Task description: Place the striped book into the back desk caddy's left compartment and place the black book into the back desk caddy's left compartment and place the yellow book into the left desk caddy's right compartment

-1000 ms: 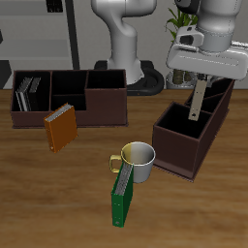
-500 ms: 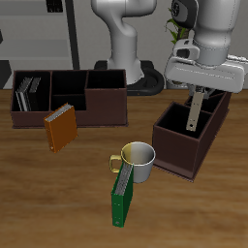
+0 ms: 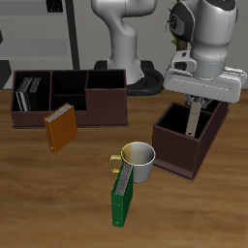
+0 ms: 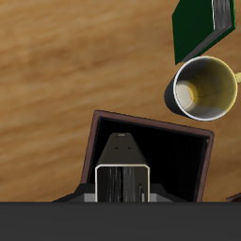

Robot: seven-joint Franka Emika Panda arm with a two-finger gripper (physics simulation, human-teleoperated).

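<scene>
Toward the right of the exterior frame, we see the gripper [image 3: 198, 101] closed on the top edge of the yellow book [image 3: 195, 118], which hangs upright with its lower end dipping into the left desk caddy [image 3: 190, 155], a dark brown box standing at an angle. From the wrist view, the book [image 4: 123, 169] points down into an open compartment, clear of the walls; we cannot tell for certain which compartment it is. We judge the book stiff, thin and light, so a pinch across its narrow top edge suits it, though a smooth cover could slip or swing. At the upper left of the exterior frame, the back desk caddy [image 3: 105, 108] holds dark books in its end compartment. An orange book [image 3: 59, 127] stands in front of it. Near the lower centre, a green book [image 3: 122, 196] stands beside a mug [image 3: 139, 160].
</scene>
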